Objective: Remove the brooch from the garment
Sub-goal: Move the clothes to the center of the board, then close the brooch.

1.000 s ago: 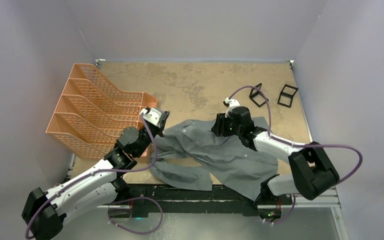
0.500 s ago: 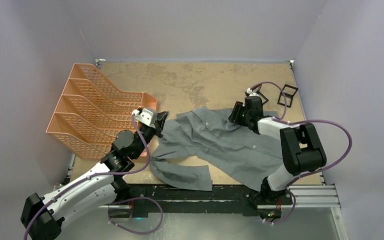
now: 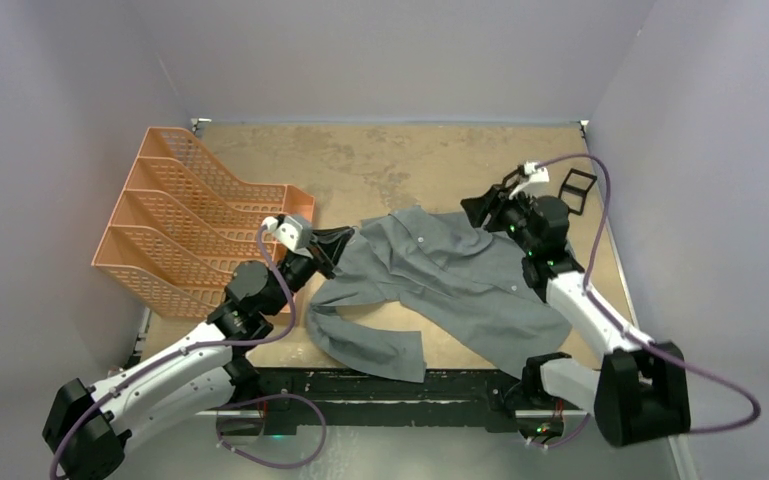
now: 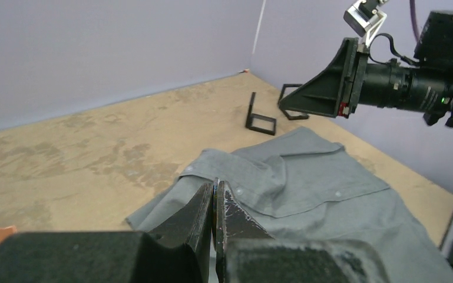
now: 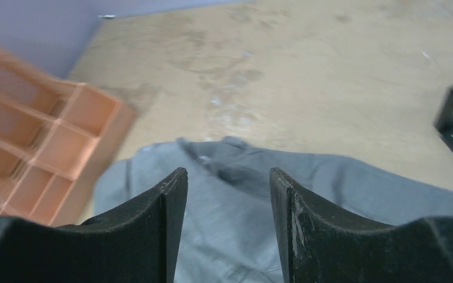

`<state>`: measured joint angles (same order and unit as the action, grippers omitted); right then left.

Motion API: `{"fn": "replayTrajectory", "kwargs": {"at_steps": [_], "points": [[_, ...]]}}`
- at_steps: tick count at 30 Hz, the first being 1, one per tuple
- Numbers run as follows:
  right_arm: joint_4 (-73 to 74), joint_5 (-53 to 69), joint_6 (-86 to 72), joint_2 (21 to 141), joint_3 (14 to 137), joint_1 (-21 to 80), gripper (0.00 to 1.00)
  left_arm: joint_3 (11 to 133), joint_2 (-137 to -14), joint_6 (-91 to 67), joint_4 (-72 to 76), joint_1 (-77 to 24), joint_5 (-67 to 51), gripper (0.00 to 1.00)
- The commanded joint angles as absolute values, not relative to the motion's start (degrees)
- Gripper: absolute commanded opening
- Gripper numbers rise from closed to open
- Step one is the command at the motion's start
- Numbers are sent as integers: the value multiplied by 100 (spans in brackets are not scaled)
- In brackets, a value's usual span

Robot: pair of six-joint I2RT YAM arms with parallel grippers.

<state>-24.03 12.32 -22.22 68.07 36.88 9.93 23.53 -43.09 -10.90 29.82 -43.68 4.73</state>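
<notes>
The grey shirt [image 3: 450,285] lies spread on the table's middle, collar toward the left; it also shows in the left wrist view [image 4: 330,194] and the right wrist view [image 5: 230,224]. My left gripper [image 3: 345,238] is high above the shirt's left collar edge, jaws pressed together [image 4: 215,186] on a thin pale sliver with coloured specks, which looks like the brooch. My right gripper [image 3: 470,208] hovers open and empty above the shirt's far edge [image 5: 228,177]. It also shows in the left wrist view [image 4: 315,94].
An orange mesh file tray [image 3: 180,225] stands at the left, close behind my left arm, and shows in the right wrist view [image 5: 29,118]. Two small black wire frames [image 3: 577,190] stand at the back right; they also show in the left wrist view [image 4: 262,121].
My right gripper dragged the shirt to the right and away, then rose open near the black frames. My left gripper stayed shut high above the collar edge and shifted slightly right.
</notes>
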Motion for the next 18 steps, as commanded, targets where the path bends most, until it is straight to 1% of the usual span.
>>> {"fn": "replayTrajectory", "kwargs": {"at_steps": [1,5,8,13,18], "points": [[-3924,2803,-2198,6048,2751,1035,56,2317,-4457,-1680,3688,-4385,-137,0],[-4974,3556,-2556,5729,2297,1180,59,2338,-4614,-1986,3971,-4383,-354,0],[-5604,3917,-2742,5658,2139,1492,61,2335,-4799,-2290,4361,-4380,-548,0],[-6616,4036,-3074,5648,2069,2153,65,2306,-5145,-2857,5245,-4384,-870,0],[-7678,4144,-3604,5882,2097,2367,64,2376,-5342,-3221,5670,-4381,-1155,0]]}}
